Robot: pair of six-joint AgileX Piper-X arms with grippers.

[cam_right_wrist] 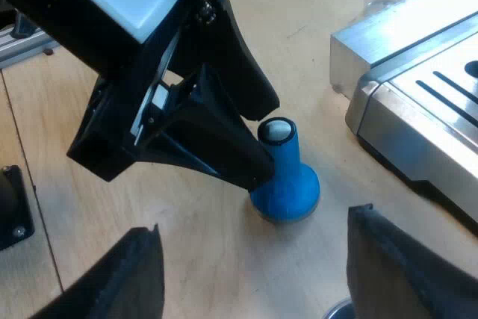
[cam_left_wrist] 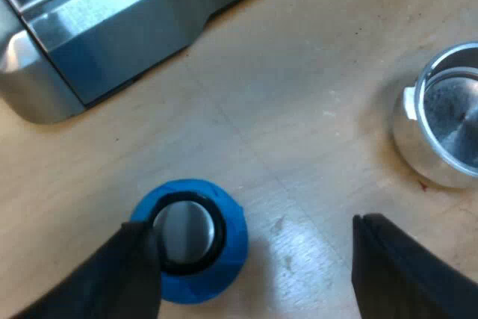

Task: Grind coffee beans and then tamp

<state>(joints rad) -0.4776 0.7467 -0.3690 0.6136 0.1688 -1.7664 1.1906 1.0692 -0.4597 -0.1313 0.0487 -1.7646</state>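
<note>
- Blue tamper stands upright on its wide base, silver cap on top, near the espresso machine.
- Metal holder sits open side up, apart from the tamper.

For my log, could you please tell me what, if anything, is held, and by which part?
Nothing is held: left gripper jaws open, one beside the upright blue flared tamper; right gripper jaws open, empty.

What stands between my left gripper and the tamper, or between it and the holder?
Nothing visible: the left gripper is open with one finger beside the blue tamper, and only tabletop lies between tamper and metal holder.
</note>
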